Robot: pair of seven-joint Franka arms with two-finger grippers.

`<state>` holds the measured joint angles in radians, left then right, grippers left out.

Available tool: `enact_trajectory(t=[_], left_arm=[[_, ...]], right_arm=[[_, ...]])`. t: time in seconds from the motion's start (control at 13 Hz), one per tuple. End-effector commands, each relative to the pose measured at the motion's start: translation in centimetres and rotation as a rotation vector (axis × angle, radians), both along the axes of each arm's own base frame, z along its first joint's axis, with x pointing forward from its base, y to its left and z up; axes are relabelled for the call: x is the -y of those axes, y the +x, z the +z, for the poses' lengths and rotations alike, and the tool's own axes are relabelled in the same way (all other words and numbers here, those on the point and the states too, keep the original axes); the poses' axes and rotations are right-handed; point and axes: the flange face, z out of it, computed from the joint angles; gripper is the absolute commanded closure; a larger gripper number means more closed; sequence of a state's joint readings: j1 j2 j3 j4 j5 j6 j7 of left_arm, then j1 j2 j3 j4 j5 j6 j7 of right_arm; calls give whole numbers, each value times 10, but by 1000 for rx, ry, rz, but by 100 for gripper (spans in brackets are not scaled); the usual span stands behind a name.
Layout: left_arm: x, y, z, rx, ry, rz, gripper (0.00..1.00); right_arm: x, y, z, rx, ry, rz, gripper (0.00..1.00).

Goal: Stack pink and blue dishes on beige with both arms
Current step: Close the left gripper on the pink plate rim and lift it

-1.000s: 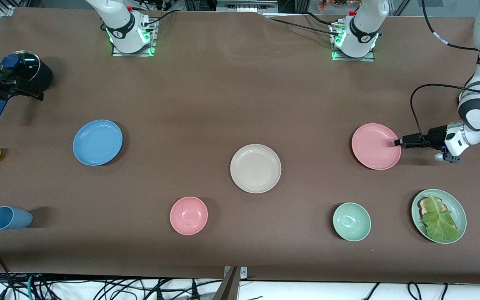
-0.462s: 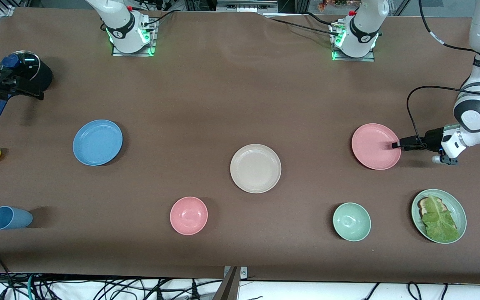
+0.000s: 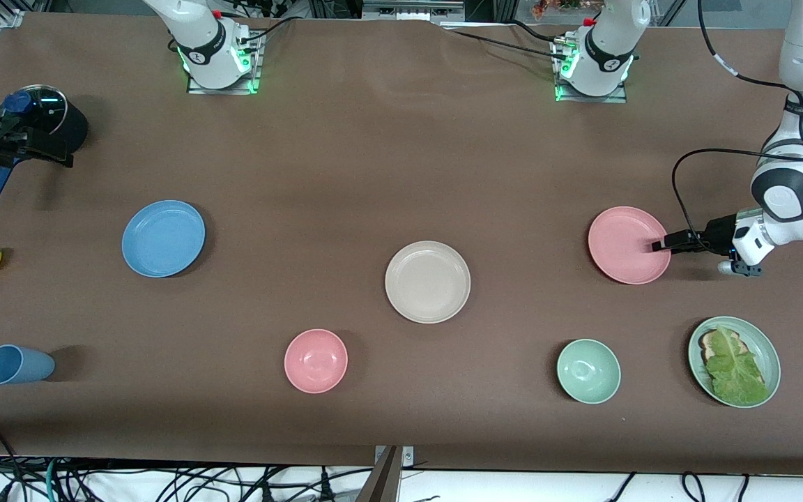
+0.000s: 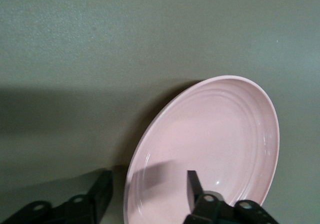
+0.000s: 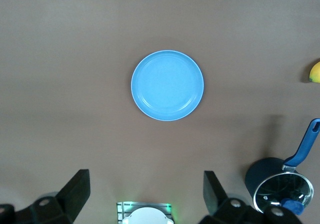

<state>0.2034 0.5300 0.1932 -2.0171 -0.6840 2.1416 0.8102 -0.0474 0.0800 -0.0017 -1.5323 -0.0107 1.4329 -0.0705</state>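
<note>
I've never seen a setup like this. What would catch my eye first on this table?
Probably the left gripper, reaching in low with its open fingers straddling the rim of the pink plate at the left arm's end of the table. Next, the beige plate sits bare in the middle. The blue plate lies toward the right arm's end, with the right gripper open high above it.

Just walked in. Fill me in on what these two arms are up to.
The left gripper is at the pink plate, open, one finger over the plate's inside and the other outside its rim, at the left arm's end of the table. The right gripper hangs open high above the blue plate. The beige plate lies bare between them; nothing is stacked yet.
</note>
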Motion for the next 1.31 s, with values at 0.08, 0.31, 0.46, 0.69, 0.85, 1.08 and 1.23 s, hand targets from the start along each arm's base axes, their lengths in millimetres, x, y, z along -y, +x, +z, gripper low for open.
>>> enact_trajectory(t=[0.08,0.31,0.46,0.69,0.85,1.08,1.23], left_arm=[[3,-1,0,18,-5,21,100],[3,-1,0,19,-8,15,100],[3,0,1,21,-7,13,100],[4,4,7,21,-8,18,100],[21,20,35,-7,-5,15,100],[64,44,105,-54,135,-6,100],[106,57,135,-62,202,-9,100]], right_arm=[[-1,-4,4,-3,-11,0,0],[-1,-4,4,-4,-11,2,0],[-1,-4,4,-5,-11,3,0],[-1,-4,3,-7,-11,2,0],[-1,-4,4,-4,-11,0,0],[-1,-4,4,-5,-11,0,0],[-1,-4,4,-4,-11,0,0]])
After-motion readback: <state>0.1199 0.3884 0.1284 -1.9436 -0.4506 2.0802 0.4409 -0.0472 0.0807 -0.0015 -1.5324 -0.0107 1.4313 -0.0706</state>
